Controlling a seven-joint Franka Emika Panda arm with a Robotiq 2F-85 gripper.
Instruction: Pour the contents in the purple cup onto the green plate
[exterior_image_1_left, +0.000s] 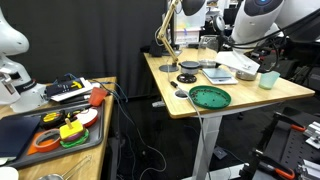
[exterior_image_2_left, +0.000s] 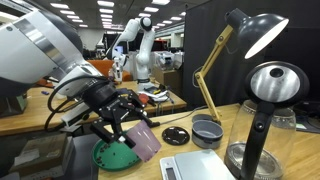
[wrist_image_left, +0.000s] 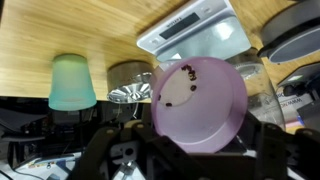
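My gripper is shut on the purple cup, which fills the wrist view with its mouth toward the camera. Several small dark bits, the contents, sit inside near its base. In an exterior view the gripper holds the cup tilted, still away from the green plate. In the exterior view from across the room, the plate lies at the table's front edge. There the arm reaches in from the back right, and the cup is too small to make out.
A mint-green cup and a white scale stand on the table. A desk lamp, a grey bowl, black discs and a glass jar are nearby. A second table holds tools.
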